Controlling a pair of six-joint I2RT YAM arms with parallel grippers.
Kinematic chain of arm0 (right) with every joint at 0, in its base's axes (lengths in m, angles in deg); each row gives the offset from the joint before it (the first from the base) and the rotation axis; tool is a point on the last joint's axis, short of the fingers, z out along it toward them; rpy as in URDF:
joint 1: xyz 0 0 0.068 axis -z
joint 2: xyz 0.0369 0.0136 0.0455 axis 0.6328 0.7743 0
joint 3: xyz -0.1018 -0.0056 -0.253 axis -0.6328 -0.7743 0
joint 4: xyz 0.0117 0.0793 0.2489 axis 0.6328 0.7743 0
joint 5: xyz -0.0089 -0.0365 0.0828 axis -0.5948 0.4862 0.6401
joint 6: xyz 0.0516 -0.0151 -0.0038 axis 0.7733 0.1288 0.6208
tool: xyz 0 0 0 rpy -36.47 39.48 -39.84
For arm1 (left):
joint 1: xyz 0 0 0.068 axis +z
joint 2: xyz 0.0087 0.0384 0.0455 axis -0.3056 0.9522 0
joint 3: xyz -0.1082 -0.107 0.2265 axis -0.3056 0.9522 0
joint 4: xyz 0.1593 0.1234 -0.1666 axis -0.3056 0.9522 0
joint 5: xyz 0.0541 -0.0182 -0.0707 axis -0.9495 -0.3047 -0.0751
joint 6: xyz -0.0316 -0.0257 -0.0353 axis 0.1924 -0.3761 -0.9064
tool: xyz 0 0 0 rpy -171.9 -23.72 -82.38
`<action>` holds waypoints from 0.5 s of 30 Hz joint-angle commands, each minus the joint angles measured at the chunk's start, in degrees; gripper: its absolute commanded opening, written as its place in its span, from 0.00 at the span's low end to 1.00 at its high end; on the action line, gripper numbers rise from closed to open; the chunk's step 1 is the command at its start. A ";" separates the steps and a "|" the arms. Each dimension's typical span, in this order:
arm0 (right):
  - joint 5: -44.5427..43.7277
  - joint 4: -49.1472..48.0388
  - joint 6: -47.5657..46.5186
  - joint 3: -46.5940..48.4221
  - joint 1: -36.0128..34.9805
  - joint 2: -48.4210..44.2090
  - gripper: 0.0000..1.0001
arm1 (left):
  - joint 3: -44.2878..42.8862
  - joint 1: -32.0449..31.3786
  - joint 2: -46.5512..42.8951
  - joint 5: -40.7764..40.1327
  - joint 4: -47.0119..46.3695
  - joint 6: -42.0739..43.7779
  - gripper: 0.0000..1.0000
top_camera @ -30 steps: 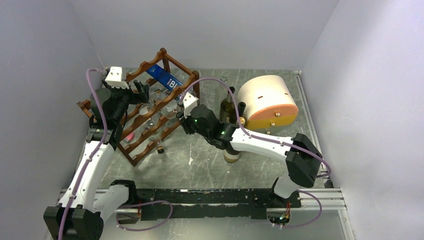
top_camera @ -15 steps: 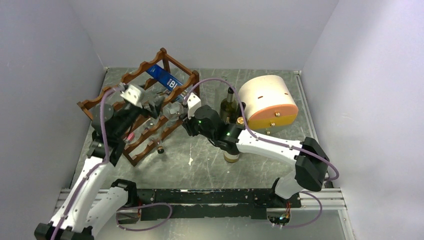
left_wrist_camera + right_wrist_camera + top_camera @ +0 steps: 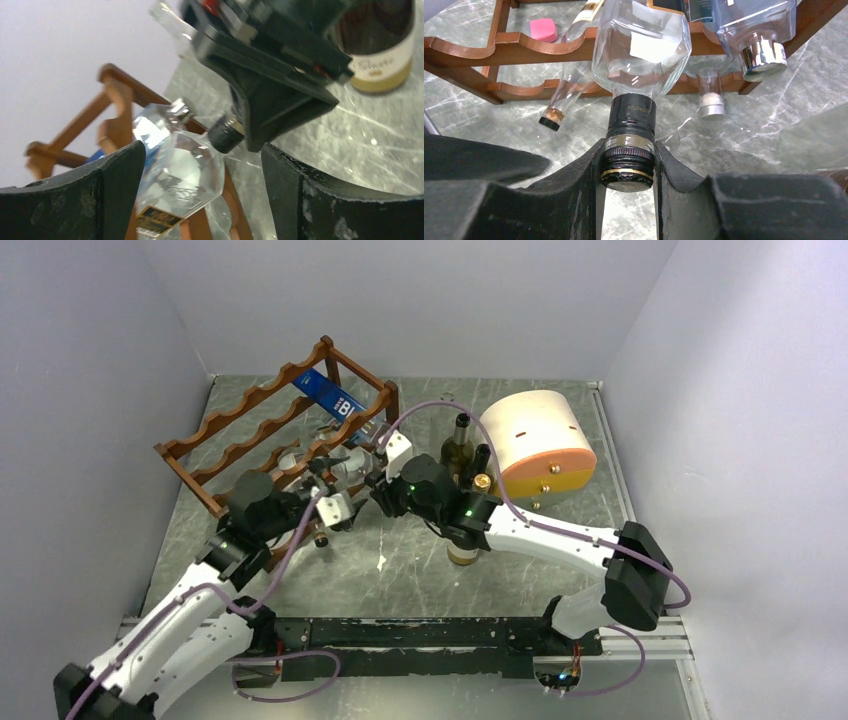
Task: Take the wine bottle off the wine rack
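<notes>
Table [image 3: 400, 565] of grey veined stone carries everything, and toward its far left corner the wine rack [image 3: 240, 412] stands askew to the edges, with a cream-and-orange drum box [image 3: 535, 435] near the far right corner and a few upright bottles [image 3: 458, 450] between them. The wine bottle [image 3: 641, 52] we are after is the clear faceted one lying in a cradle at the rack's right end, the end nearer the table's middle, its neck poking out past the front rail toward the near edge. We judge it heavy for its size, rigid, smooth enough to slip and unforgiving if it falls on stone; the sloped facets of the body offer a poor seat for pads. The right gripper [image 3: 629, 165] is clamped on the black cap [image 3: 630, 117] and neck, which is narrow and ribbed, a sound place to pull but a weak one to carry weight hanging far out. The left gripper [image 3: 202, 160] hangs just beside the body with its jaws spread wide, holding nothing; we would have it take the shoulder or underside as the bottle slides free of the scalloped rail.
</notes>
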 commanded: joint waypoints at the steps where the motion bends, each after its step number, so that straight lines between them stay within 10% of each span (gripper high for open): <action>1: 5.73 -0.83 1.19 -1.90 -0.53 -4.09 0.00 | -3.47 -2.92 5.98 1.48 4.64 9.05 0.89; 15: 9.53 -1.48 1.45 -4.71 -0.09 -6.96 0.00 | -8.29 -6.07 15.03 1.08 7.99 28.28 0.82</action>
